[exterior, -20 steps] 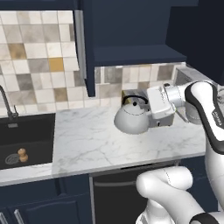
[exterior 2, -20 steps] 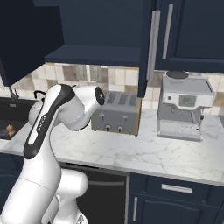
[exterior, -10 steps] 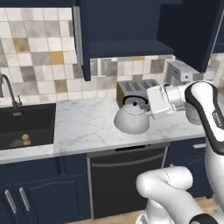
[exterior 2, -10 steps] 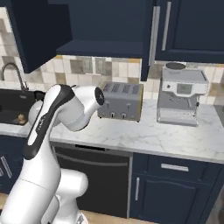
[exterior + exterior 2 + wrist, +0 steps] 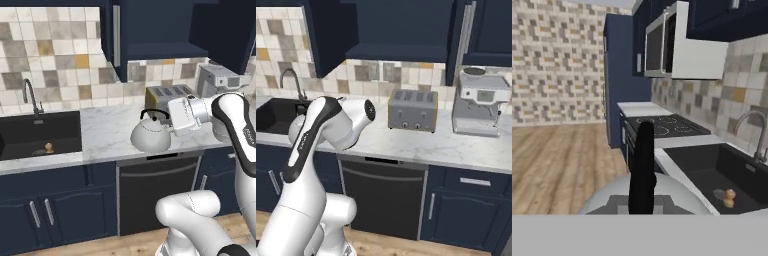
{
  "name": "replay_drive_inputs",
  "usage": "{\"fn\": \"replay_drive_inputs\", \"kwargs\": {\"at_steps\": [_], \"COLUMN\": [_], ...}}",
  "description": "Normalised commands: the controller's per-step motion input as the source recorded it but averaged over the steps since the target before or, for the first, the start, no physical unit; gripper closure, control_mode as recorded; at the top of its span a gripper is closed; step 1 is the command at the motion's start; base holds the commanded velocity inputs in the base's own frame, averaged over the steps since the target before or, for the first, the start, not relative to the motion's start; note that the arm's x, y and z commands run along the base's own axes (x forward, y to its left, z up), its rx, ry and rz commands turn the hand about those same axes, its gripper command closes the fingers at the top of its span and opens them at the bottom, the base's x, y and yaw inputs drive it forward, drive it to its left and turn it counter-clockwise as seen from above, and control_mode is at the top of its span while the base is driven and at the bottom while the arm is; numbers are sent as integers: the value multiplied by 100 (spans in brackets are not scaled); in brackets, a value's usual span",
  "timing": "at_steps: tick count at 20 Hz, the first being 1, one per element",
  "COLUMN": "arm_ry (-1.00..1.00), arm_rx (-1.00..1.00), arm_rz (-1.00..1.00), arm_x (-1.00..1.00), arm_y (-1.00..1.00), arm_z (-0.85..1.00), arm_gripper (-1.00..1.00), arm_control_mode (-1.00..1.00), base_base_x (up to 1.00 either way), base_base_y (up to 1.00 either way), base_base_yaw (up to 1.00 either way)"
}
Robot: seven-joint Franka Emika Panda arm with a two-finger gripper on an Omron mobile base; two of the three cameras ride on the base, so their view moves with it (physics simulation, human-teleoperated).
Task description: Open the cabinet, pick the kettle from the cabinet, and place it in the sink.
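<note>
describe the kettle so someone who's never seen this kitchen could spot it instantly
Start at the marble counter between the black sink and the silver toaster. In front of the toaster, off the counter, the end effector holds the kettle: a squat silver-white dome with a thin black arched handle, rounder and smaller than the boxy toaster.

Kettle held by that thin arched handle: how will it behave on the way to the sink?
The kettle hangs off the gripper by its thin black handle, so it may swing or pivot. Its squat dome body looks bottom-heavy, so it should sit stable once set down. The smooth silver shell looks slippery; lowering into the sink probably needs care.
</note>
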Motion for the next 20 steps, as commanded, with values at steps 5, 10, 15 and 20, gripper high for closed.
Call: {"fn": "replay_drive_inputs", "kwargs": {"at_steps": [5, 10, 15, 20], "arm_ry": [0, 0, 0, 0], "arm_rx": [0, 0, 0, 0], "arm_rz": [0, 0, 0, 0], "arm_x": [0, 0, 0, 0], "arm_y": [0, 0, 0, 0], "arm_z": [0, 0, 0, 0], "arm_gripper": [100, 100, 100, 100], "arm_control_mode": [100, 100, 100, 100], "base_base_x": [-33, -26, -20, -8], "base_base_y": [62, 66, 67, 69], "base_base_yaw": [0, 0, 0, -3]}}
